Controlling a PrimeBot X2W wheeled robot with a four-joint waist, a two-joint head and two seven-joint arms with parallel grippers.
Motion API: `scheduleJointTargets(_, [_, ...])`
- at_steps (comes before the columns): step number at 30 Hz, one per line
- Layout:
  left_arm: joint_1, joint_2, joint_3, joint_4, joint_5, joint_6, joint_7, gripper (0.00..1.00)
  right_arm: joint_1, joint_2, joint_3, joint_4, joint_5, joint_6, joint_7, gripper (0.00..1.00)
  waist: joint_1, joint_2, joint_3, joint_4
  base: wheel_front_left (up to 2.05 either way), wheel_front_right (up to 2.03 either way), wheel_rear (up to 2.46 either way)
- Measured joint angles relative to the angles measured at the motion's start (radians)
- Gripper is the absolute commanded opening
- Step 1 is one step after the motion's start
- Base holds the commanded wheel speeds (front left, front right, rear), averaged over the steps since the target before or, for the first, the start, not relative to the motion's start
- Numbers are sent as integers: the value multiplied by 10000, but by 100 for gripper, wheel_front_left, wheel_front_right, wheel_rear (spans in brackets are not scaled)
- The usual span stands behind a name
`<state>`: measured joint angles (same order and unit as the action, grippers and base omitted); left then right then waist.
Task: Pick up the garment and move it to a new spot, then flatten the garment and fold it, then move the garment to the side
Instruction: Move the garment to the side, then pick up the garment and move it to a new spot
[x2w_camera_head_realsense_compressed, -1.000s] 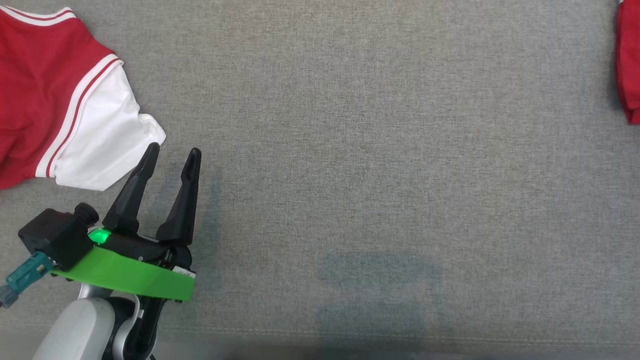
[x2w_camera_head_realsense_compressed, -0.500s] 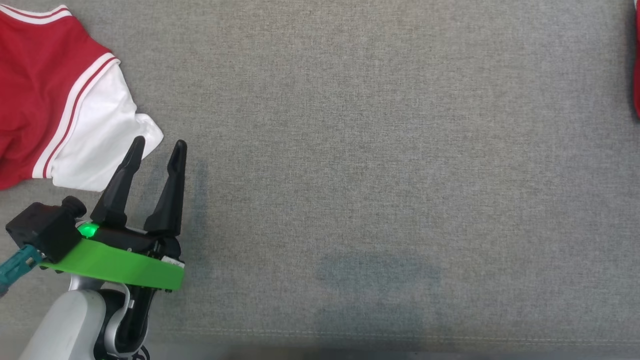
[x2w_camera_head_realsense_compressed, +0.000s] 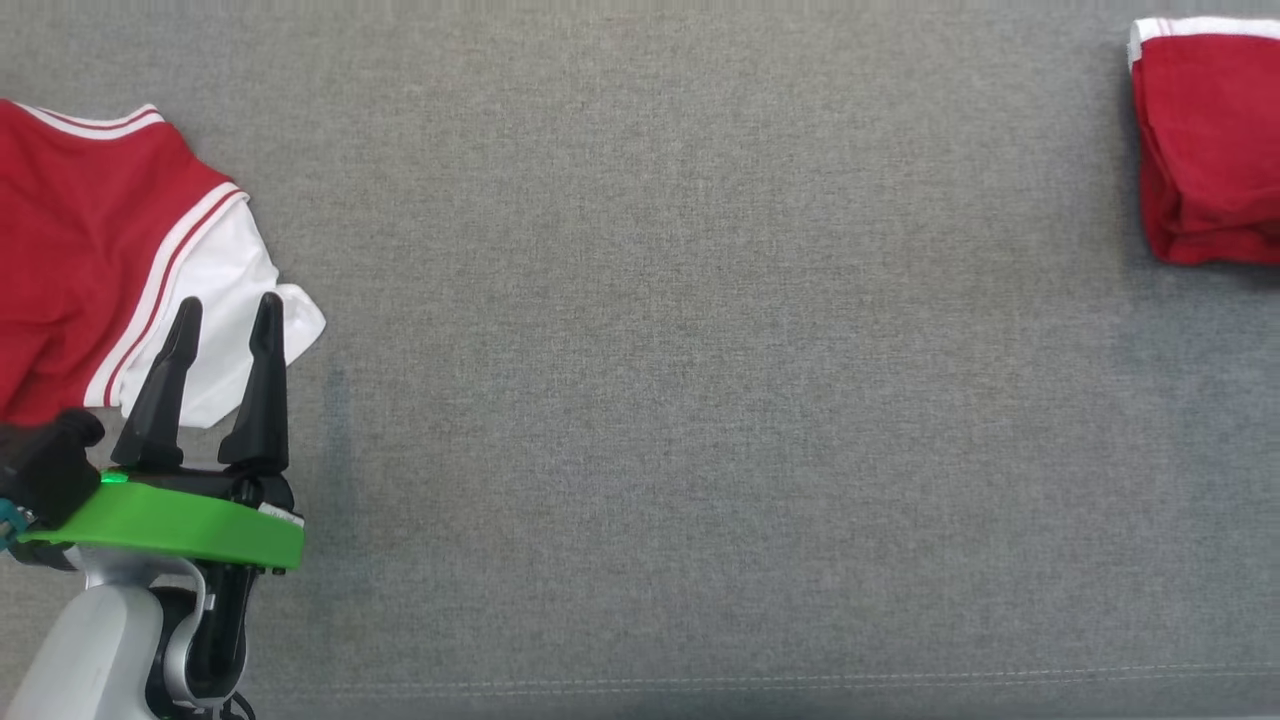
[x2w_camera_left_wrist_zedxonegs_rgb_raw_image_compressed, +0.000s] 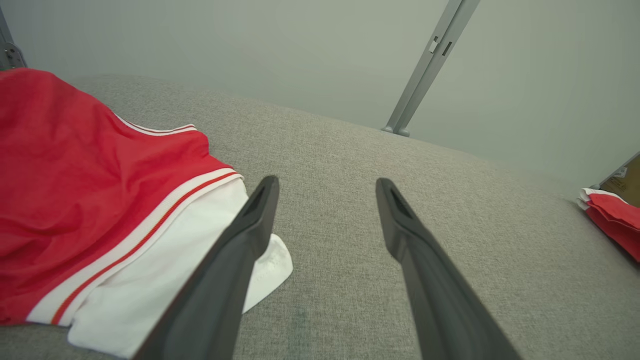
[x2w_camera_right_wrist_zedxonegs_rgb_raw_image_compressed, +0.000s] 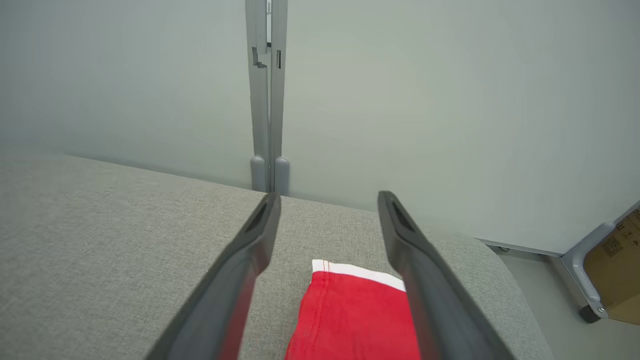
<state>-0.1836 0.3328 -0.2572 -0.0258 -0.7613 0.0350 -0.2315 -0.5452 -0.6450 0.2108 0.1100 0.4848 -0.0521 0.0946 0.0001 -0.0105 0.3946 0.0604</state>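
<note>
The head camera has swung, so the folded garment (x2w_camera_head_realsense_compressed: 1205, 140), a sliver at the right edge half a second ago, now shows nearly whole at the upper right. The left gripper (x2w_camera_head_realsense_compressed: 228, 305) has shifted toward the loose shirt (x2w_camera_head_realsense_compressed: 70, 250). Its fingertips, then just beside the tip of the white sleeve (x2w_camera_head_realsense_compressed: 225, 270), now overlap that sleeve in the head view.

The left gripper's fingers are spread with nothing between them. From its wrist camera the left finger crosses the sleeve's edge and the right one stands over bare grey cushion (x2w_camera_head_realsense_compressed: 700, 400). Whether either touches cloth I cannot tell.

The right gripper (x2w_camera_right_wrist_zedxonegs_rgb_raw_image_compressed: 328, 197) is spread too and holds nothing. The folded garment, red with a white band along its far edge, lies on the cushion below and between its fingers. It sits near the cushion's right end, well apart from the loose shirt, which lies rumpled at the left, red with striped trim.

A cardboard box (x2w_camera_right_wrist_zedxonegs_rgb_raw_image_compressed: 620, 265) beyond the cushion's right end carries a label whose print is too small to read. A grey post (x2w_camera_right_wrist_zedxonegs_rgb_raw_image_compressed: 267, 100) stands against the pale wall behind.
</note>
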Motion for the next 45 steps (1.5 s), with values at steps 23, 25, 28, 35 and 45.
scheduleJointTargets(23, [1488, -54, -318, 880, 430, -54, -121, 100, 5075, 2736, 550, -75, -596, -729, -2957, 100, 0, 0, -2435, -1069, 0, 0, 0])
scheduleJointTargets(25, [1631, -59, -311, 982, 506, -27, -165, 100, 5417, 2780, 447, 130, -646, -729, -3070, 100, -1, 0, -2611, -1137, 0, 0, 0])
scheduleJointTargets(28, [1919, -58, -307, 1164, 646, 19, -169, 100, 5789, 2794, 263, 349, -731, -729, -3145, 100, -1, 0, -2874, -1206, 0, 0, 0])
scheduleJointTargets(35, [2228, -144, -136, 1174, 713, 107, -171, 100, 6358, 2963, -79, 483, -798, -731, -3246, 100, -1, 0, -3212, -1056, 0, 0, 0])
scheduleJointTargets(45, [2254, -230, -23, 1164, 805, 178, -171, 100, 6386, 3053, -117, 462, -1158, -731, -3329, 100, -1, 0, -3238, -556, 0, 0, 0])
